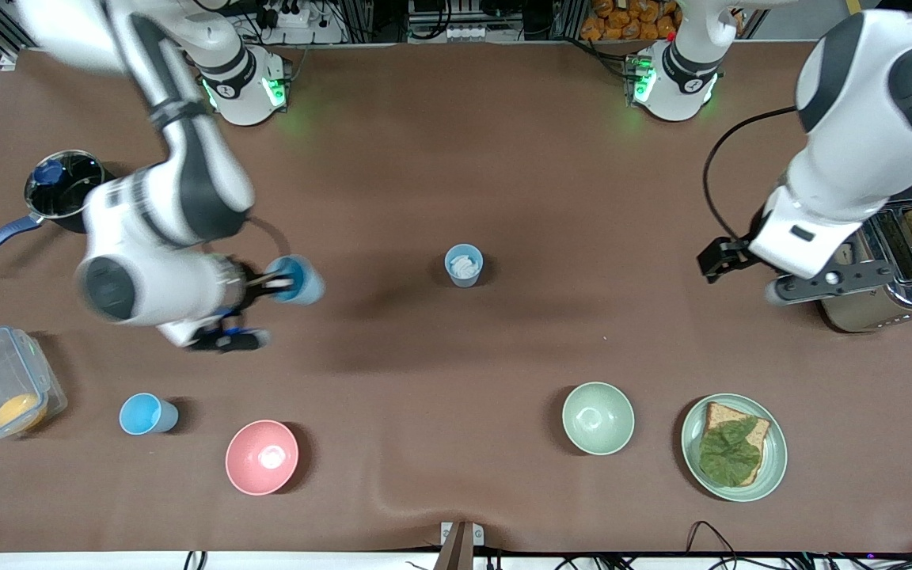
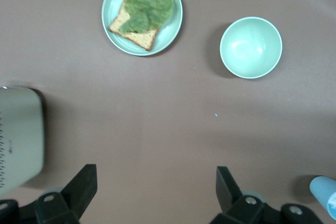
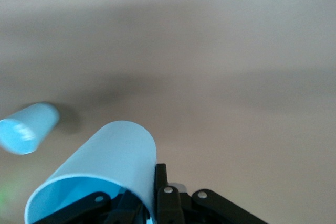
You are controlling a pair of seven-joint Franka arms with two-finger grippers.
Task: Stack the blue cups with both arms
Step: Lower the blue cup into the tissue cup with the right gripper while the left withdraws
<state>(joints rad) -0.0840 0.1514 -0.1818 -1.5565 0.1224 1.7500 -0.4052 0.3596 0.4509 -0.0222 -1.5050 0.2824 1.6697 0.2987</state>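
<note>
Right wrist view — right claw [image 3: 134, 203] clamped on blue cup [image 3: 105, 174]; left claw [image 2: 156, 187] apart.

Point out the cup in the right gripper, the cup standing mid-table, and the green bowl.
Held cup [image 1: 302, 279], front view, on its blue side wall, gripped at the rim.
Mid-table cup [image 1: 464, 264], front view, on its open mouth.
Green bowl [image 2: 251, 47], left wrist view, on its inner floor.

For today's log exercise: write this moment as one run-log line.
right gripper: shut on blue cup, above table | left gripper: open, waiting beside toaster | middle cup: upright
</note>
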